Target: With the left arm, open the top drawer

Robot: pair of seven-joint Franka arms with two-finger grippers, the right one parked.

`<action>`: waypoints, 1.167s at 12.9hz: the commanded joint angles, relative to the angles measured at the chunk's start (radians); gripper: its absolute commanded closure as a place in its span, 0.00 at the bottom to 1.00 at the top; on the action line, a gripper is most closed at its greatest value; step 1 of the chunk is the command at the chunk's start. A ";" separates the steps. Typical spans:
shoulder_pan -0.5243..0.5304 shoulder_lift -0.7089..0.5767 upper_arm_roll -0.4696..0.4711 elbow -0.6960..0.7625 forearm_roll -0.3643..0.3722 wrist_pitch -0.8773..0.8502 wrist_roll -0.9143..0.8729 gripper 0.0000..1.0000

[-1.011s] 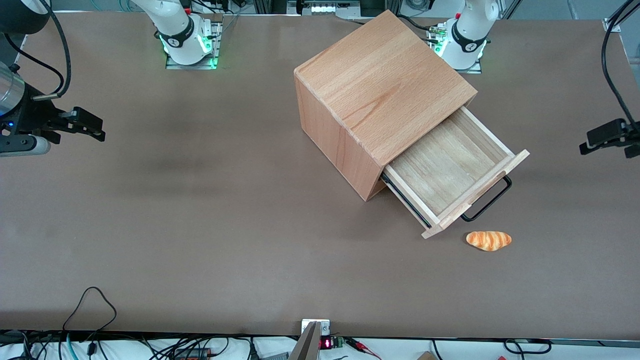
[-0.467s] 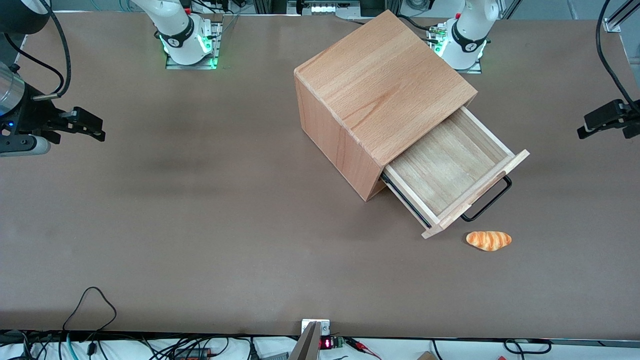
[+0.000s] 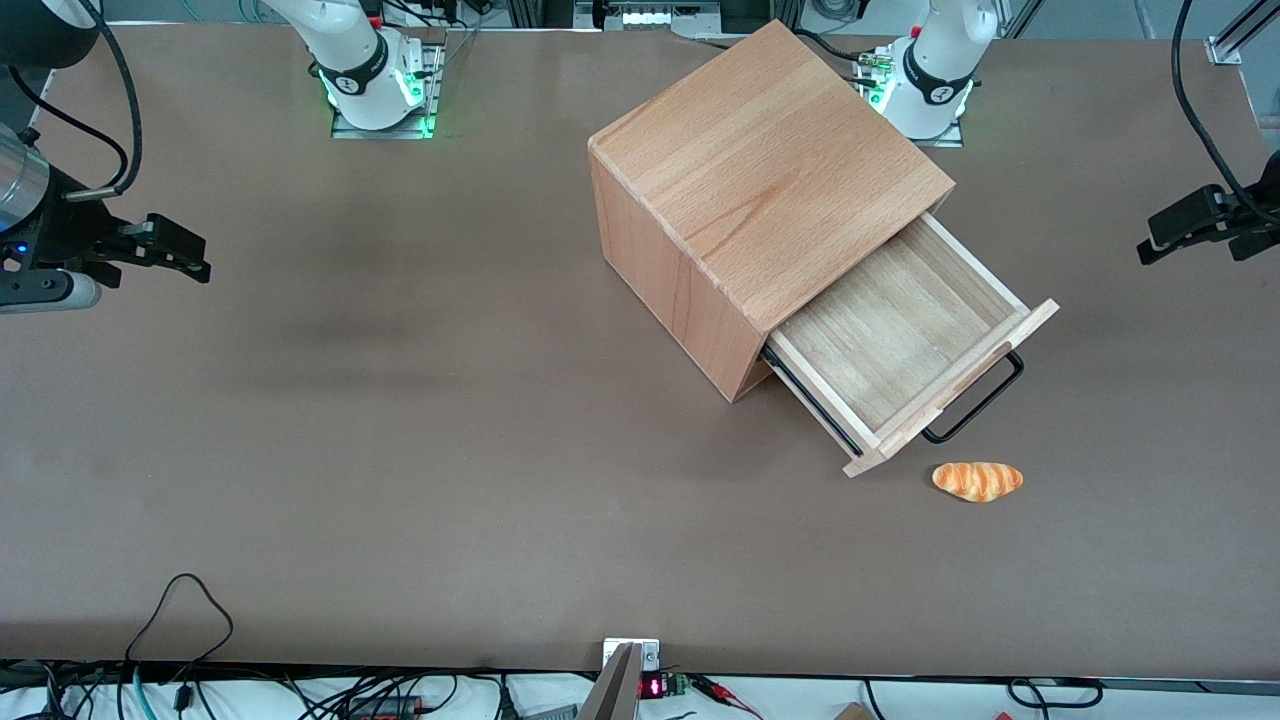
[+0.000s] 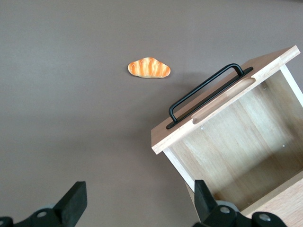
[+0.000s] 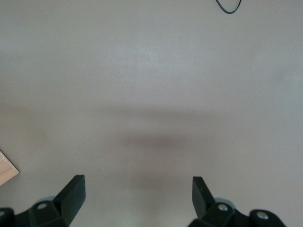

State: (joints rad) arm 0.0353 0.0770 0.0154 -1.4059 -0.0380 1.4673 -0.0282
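The top drawer (image 3: 900,345) is pulled well out of the beech cabinet (image 3: 760,170) and its tray holds nothing. Its black wire handle (image 3: 975,405) juts from the flat wooden front. My left arm's gripper (image 3: 1158,240) hovers toward the working arm's end of the table, clear of the drawer and touching nothing. The left wrist view shows its fingers (image 4: 75,203) spread wide, so the gripper (image 4: 139,205) is open over bare table, with the drawer (image 4: 236,142) and its handle (image 4: 203,90) ahead of it.
A small orange bread roll (image 3: 977,480) lies on the brown table (image 3: 400,450), just nearer the front camera than the drawer front; in the left wrist view the roll (image 4: 148,68) sits beside the handle. Cables hang over the table's near edge.
The left gripper has drifted a little farther from the front camera and slightly toward the cabinet. The drawer and the bread roll have not moved.
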 commanded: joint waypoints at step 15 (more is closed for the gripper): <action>-0.017 -0.115 0.017 -0.125 0.032 0.048 0.017 0.00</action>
State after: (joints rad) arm 0.0263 -0.0222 0.0269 -1.5227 -0.0378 1.5147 -0.0246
